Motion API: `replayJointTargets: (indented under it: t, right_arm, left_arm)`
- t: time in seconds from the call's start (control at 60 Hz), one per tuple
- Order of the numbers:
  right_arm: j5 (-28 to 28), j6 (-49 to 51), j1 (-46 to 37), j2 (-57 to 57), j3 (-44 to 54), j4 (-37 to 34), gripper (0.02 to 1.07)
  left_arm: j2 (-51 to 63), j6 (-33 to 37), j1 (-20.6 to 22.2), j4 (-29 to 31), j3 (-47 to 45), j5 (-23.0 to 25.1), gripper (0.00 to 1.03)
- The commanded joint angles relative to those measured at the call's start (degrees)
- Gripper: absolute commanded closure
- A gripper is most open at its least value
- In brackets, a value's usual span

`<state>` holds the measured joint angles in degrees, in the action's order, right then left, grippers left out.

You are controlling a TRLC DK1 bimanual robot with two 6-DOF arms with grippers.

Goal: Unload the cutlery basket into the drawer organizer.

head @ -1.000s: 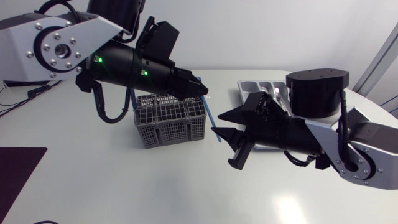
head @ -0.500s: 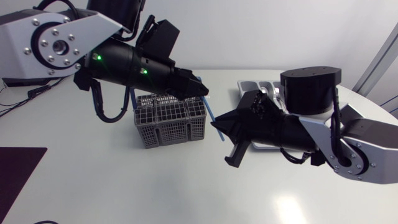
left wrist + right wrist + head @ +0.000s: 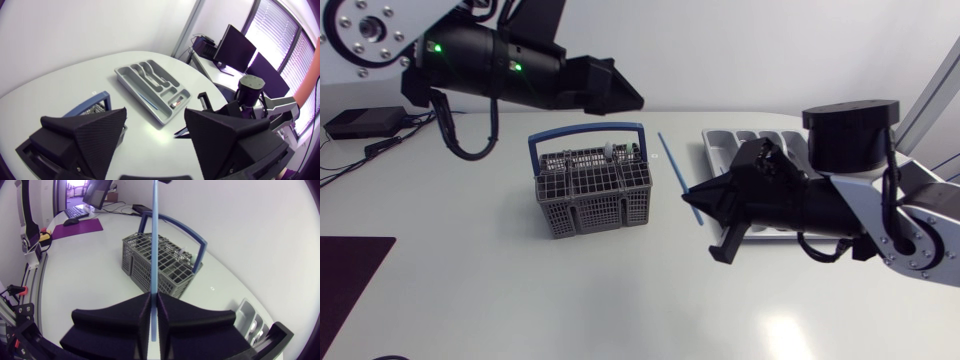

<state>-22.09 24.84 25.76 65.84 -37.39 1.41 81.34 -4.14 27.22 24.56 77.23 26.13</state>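
My right gripper (image 3: 154,300) pinches a blue stick (image 3: 155,240), clear of the basket (image 3: 592,190) at mid-table.
My left gripper (image 3: 155,125) hangs spread and empty at far left, I reckon to leave room. The organizer (image 3: 712,150) waits far right, beside the stick, which I'm holding by its near end.

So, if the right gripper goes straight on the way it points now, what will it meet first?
Probably the cutlery basket; the right gripper, shut on a thin blue stick, points toward it. Height is unclear, so it may pass above.
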Motion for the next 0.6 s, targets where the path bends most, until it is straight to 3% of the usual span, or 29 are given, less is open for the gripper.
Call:
replayJointTargets:
  t: [0.0, 0.133, 0.4, 0.583]
  right_arm:
    - [-1.29, 1.09, -4.49, -0.89, 0.30, -1.67, 1.02]
    - [-2.61, -0.49, -12.84, 3.15, -2.69, -2.90, 1.02]
    - [-0.41, -9.28, -22.42, 21.08, -15.88, -7.56, 1.02]
    - [3.28, -15.08, -24.44, 32.77, -25.72, -11.78, 1.02]
  left_arm:
    - [-2.33, -1.31, -2.97, -0.12, 1.96, -0.20, 0.07]
    - [-3.21, 2.38, -4.63, 0.05, 0.20, -6.09, 0.07]
    - [-4.88, 11.61, -0.86, 0.40, -8.33, -20.07, 0.07]
    - [-5.75, 14.95, 0.90, 0.93, -13.42, -24.55, 0.07]
